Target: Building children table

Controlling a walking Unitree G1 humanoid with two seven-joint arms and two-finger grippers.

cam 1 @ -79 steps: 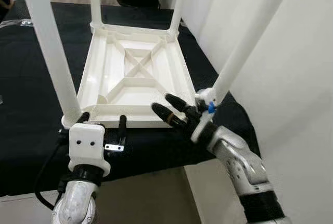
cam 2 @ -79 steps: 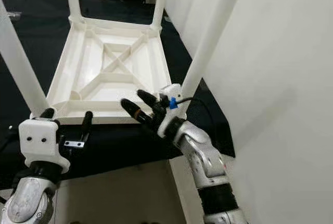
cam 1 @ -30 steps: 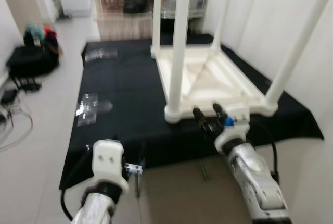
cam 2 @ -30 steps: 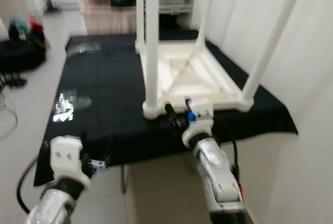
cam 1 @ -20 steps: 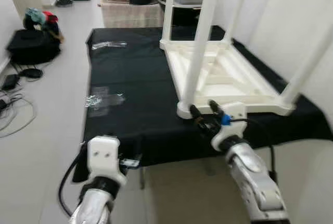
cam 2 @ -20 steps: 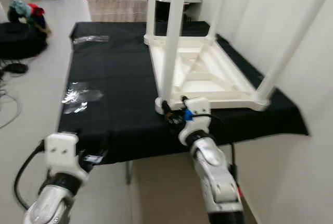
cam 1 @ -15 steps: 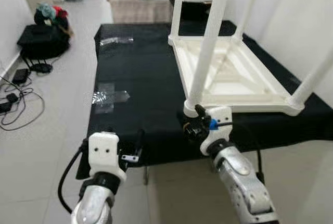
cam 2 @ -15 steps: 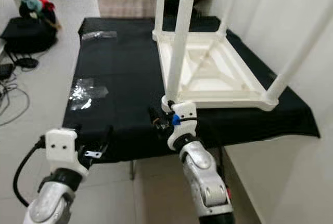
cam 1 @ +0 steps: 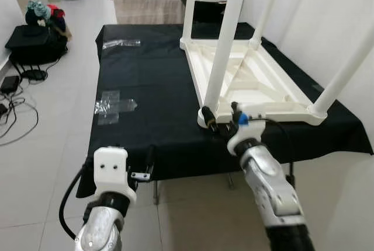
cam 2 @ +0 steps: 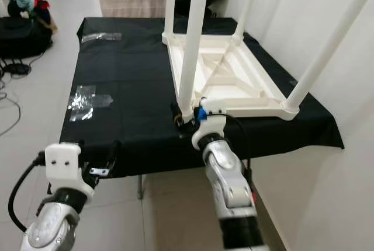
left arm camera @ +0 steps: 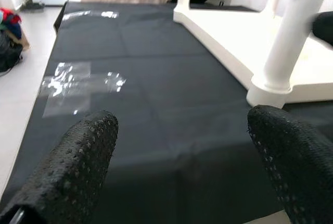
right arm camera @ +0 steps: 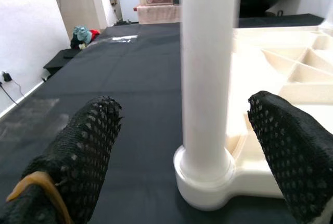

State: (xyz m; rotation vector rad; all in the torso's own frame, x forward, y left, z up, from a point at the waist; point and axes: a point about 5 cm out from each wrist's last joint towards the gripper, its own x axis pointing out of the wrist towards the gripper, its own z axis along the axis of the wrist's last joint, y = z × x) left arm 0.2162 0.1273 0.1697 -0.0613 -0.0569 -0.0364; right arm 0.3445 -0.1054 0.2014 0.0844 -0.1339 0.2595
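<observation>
A white children's table [cam 1: 257,82] lies upside down on a black cloth [cam 1: 152,82], its legs pointing up. My right gripper [cam 1: 218,124] is open at the foot of the near-left leg [cam 1: 221,64]. In the right wrist view the leg [right arm camera: 205,73] stands between the two black fingers without touching either. My left gripper [cam 2: 97,150] hovers open and holding nothing at the cloth's front edge, well left of the table; in the left wrist view the leg's foot [left arm camera: 270,91] lies ahead of it.
Strips of clear tape [cam 1: 114,104] lie on the cloth's left half, and another strip [cam 1: 121,43] lies at the far end. A white wall [cam 1: 333,23] runs close along the right. A dark bag [cam 1: 32,35] and cables [cam 1: 11,102] are on the tiled floor at left.
The camera has pulled back and shifted left. My right gripper went from the near-right leg's foot to the near-left leg's foot. The left gripper stays at the front edge.
</observation>
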